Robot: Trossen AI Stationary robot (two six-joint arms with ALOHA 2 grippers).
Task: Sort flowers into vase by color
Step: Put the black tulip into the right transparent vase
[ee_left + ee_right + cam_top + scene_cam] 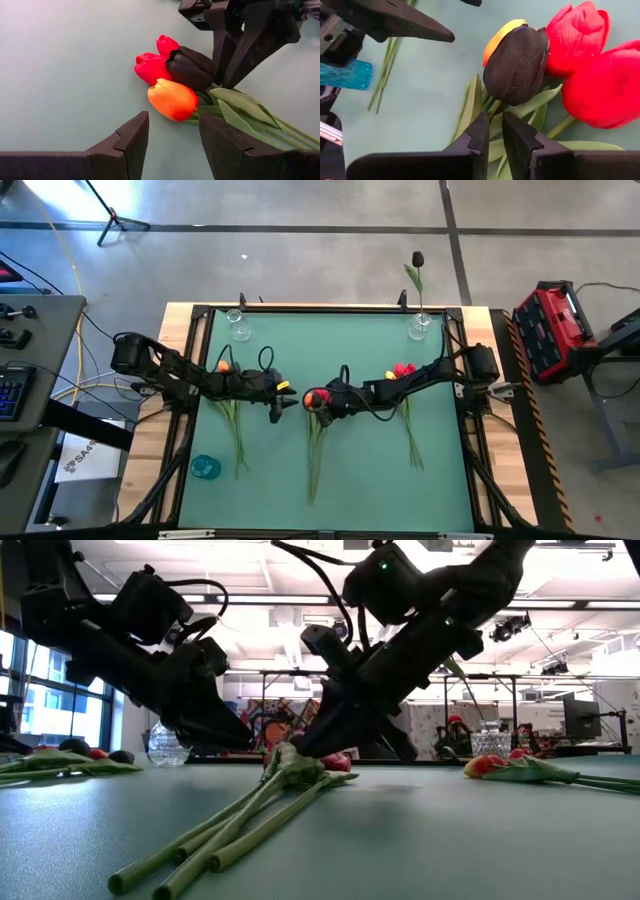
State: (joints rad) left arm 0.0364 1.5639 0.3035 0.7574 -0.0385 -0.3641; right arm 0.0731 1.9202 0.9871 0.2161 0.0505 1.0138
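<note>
A middle bunch of tulips (315, 442) lies flat on the green mat, its heads pointing to the far edge: one orange (172, 99), one black (515, 62) and two red (590, 65). My right gripper (492, 125) reaches in from the right and is shut just behind the black head. My left gripper (172, 122) is open, low over the mat on the bunch's left, its fingers a short way from the orange head and touching nothing. Another black tulip (417, 268) stands in the far-right glass vase (421, 326). My right gripper pinches the black tulip's green stem (493, 111) just below the head, between its two fingertips. The fingers (225, 55) slant down from above and from the right, across the stem. The tulip lies on the mat with the rest of its bunch.
Two more bunches lie on the mat, one at the left (236, 430) and one at the right (409, 425). A clear glass vase (240, 330) stands at the far left and a blue vase (205, 467) stands near the left front. A black frame (330, 308) borders the mat.
</note>
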